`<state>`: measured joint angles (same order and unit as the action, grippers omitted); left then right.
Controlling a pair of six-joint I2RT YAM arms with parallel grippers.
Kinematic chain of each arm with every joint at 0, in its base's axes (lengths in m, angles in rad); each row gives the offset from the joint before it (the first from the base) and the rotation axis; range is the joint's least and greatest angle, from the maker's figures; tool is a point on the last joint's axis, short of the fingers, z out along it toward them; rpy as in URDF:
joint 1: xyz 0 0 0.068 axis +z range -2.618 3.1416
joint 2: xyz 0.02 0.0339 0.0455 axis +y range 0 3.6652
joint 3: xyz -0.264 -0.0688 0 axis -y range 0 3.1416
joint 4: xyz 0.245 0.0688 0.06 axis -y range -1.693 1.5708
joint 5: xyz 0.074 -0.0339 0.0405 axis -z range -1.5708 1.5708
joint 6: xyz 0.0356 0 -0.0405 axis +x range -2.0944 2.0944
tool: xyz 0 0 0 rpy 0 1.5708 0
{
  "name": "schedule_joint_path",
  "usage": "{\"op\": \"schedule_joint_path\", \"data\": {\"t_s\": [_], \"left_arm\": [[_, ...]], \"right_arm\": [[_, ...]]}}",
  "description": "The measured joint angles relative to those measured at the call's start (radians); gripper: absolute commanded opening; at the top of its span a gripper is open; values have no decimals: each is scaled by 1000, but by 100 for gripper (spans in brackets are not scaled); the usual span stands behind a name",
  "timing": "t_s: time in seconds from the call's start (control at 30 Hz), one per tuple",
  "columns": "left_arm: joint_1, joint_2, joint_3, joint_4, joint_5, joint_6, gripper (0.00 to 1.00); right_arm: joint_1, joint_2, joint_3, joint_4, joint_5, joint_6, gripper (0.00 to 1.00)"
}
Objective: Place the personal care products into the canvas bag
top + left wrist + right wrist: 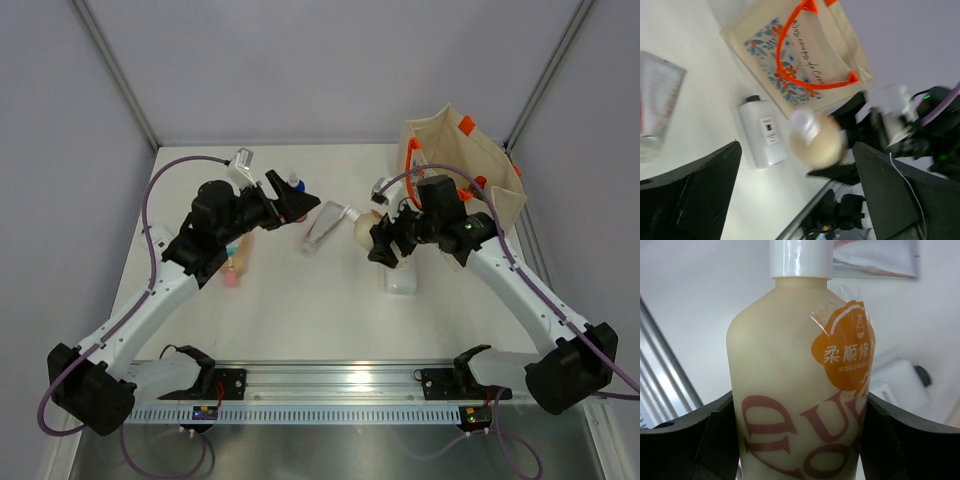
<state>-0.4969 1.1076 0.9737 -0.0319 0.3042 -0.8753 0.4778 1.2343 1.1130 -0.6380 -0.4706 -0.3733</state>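
My right gripper [384,243] is shut on the cream bottle [361,226], which has a white cap, and holds it above the table just left of the flat white bottle [402,278]. In the right wrist view the cream bottle [800,390] fills the gap between both fingers. My left gripper [300,205] is open and empty, its jaws wide apart in the left wrist view [797,200]. The silver tube [326,228] lies between the grippers. The orange bottle with blue cap [295,183] stands behind the left gripper. The peach tube [239,262] lies at the left. The canvas bag [465,160] stands at the back right.
The left wrist view shows the bag's floral side [790,75], the white bottle [762,132], the blurred cream bottle [815,137] and the silver tube [655,105]. A metal rail [330,378] runs along the near edge. Grey walls enclose the table.
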Motion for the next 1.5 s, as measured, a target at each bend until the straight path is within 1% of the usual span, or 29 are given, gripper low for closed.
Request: {"op": "schedule_joint_path", "data": {"t_s": [0.1,0.2,0.23,0.37,0.43,0.53,0.57,0.7,0.77,0.83,0.9,0.93,1.0,1.03,1.13,1.23,1.5], "left_arm": [[3,-29,10,-95,-48,125,99],[6,-64,10,-187,-91,240,99],[6,-78,9,-210,-102,269,99],[7,-155,-11,-270,-133,370,99],[7,-196,-24,-293,-145,413,99],[7,-250,-50,-312,-164,463,99],[7,-266,-61,-319,-169,478,99],[7,-322,-115,-342,-186,514,99],[7,-342,-140,-344,-196,527,99],[7,-356,-158,-347,-203,533,99],[7,-365,-172,-352,-206,536,99],[7,-366,-175,-352,-207,536,99],[7,-366,-180,-351,-207,536,99],[7,-365,-183,-349,-207,535,99],[7,-351,-185,-336,-208,526,99],[7,-320,-199,-301,-208,510,99],[7,-179,-213,-247,-206,481,99]], "right_arm": [[-130,-1,106,-35,24,2,0],[-284,16,258,-41,28,10,0],[-345,32,323,-33,23,14,0],[-514,139,520,-4,23,22,0],[-553,211,586,10,37,19,0],[-560,333,647,13,59,6,1],[-558,377,660,12,64,0,3],[-554,541,669,-2,93,-16,8],[-554,597,664,-22,104,-18,11],[-554,628,645,-42,112,-19,20],[-554,632,626,-64,111,-20,33],[-554,632,623,-78,110,-20,51],[-554,632,623,-92,110,-19,66],[-554,632,623,-93,111,-19,76],[-554,632,622,-96,111,-17,92],[-554,627,622,-89,109,-14,99],[-559,554,655,-94,79,-2,100]]}}
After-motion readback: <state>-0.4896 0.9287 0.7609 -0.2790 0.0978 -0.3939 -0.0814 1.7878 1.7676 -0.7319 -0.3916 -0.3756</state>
